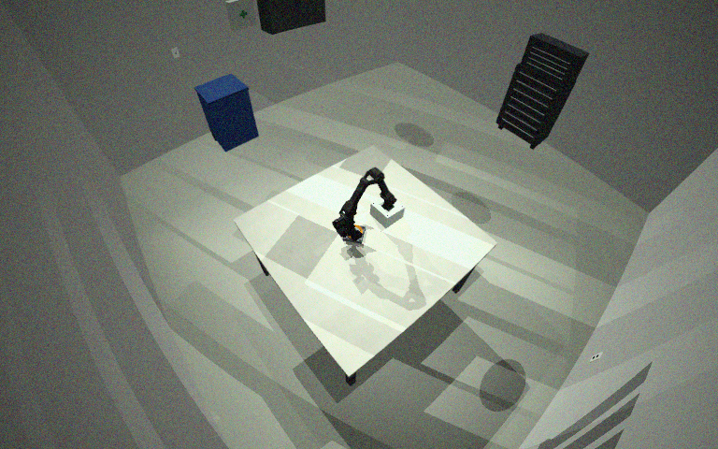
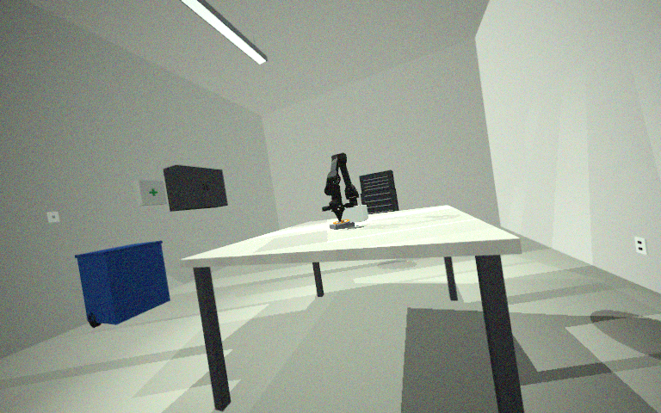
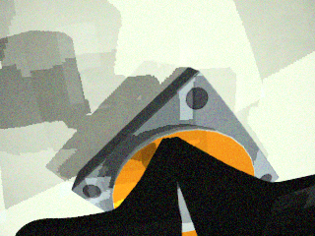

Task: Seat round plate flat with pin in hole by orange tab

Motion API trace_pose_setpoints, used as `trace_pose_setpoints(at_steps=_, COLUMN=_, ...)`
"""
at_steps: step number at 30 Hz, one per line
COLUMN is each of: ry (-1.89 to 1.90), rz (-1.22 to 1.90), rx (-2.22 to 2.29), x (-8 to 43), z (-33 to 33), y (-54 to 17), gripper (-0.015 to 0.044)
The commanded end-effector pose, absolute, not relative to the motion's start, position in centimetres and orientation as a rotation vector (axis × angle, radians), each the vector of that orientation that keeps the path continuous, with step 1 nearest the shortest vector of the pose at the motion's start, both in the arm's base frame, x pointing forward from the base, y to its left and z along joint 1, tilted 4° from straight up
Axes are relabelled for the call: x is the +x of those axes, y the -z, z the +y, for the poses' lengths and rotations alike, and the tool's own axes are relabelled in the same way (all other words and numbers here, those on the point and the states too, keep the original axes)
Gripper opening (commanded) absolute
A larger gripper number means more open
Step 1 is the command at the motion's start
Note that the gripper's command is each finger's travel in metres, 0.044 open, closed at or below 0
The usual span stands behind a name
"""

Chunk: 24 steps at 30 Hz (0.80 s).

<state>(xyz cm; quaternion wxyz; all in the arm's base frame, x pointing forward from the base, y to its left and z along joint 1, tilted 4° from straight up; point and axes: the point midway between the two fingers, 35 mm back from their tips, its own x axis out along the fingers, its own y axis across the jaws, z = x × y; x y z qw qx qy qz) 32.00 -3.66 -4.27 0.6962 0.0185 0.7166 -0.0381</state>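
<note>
Gripper (image 3: 180, 212) shut tight, fingers together w/ only a thin slit between; nothing held; tips hang directly over the orange round plate (image 3: 220, 147), contact can't be confirmed from wrist view. Plate sits on the grey square base (image 3: 164, 114), near table (image 1: 423, 253) centre, just toward the arm's white mount block (image 1: 387, 213). Key relation: plate lies straight below/ahead of the tips, so next move is prob. a push w/ closed fingers to rotate it; tab, pin & target hole hidden behind fingers, so turn direction can't be judged; base corner holes (image 3: 196, 97) visible.
</note>
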Motion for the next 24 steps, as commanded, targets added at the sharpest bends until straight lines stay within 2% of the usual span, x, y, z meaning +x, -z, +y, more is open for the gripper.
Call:
trace_pose_setpoints(at_steps=1, ry=0.084, rz=1.606, rx=0.044, x=31.5, z=-3.0, y=4.5, gripper=0.0)
trace_pose_setpoints(at_steps=24, ry=0.083, rz=1.607, rx=0.045, x=30.7, z=-1.5, y=4.6, gripper=0.0)
